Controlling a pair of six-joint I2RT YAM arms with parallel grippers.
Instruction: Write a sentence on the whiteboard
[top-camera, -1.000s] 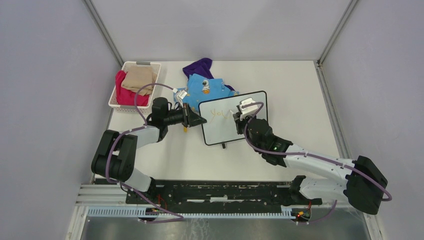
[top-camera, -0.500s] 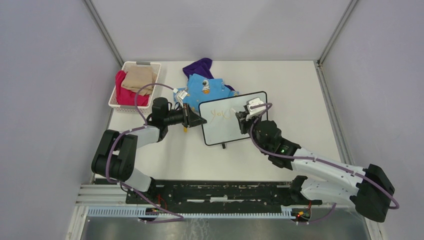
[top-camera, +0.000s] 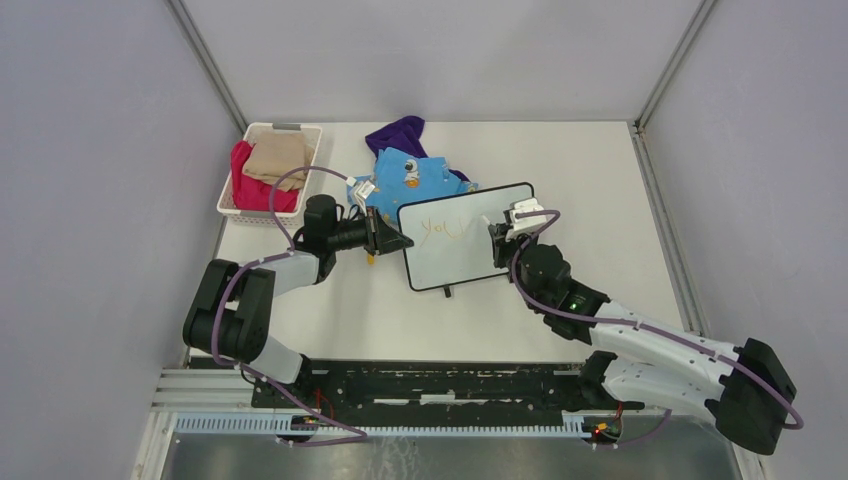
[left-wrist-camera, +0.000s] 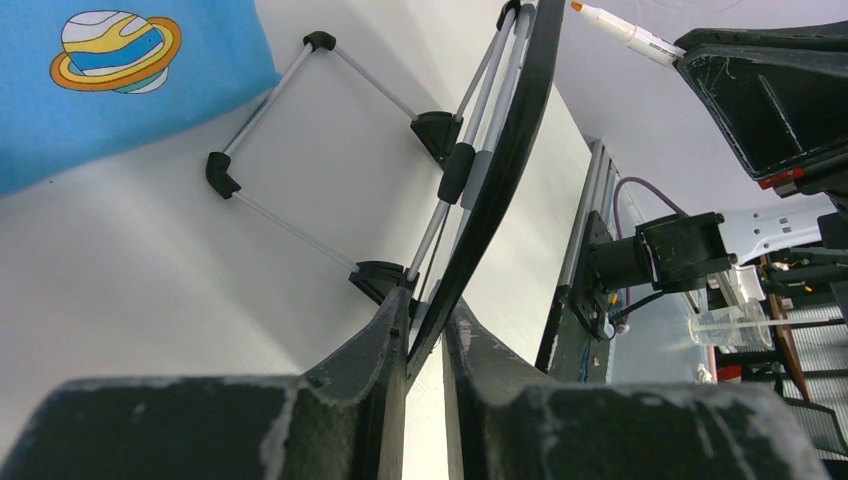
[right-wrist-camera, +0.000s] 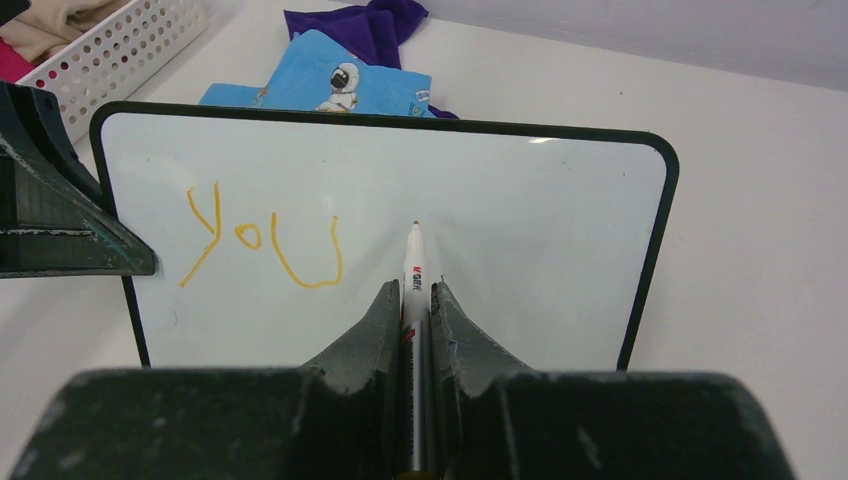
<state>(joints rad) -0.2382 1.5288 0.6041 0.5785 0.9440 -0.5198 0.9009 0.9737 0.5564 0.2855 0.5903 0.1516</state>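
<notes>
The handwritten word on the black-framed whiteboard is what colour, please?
Orange-yellow writing, clearest in the right wrist view.

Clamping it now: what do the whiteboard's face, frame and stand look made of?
Whiteboard face: glossy white, probably coated steel or melamine; a glare streak shows. Frame: smooth black, likely plastic. Stand: thin silvery rods, seemingly metal, with black plastic-looking joints.

Black-and-white arms (top-camera: 650, 340), purple cables (top-camera: 310, 168)
</notes>
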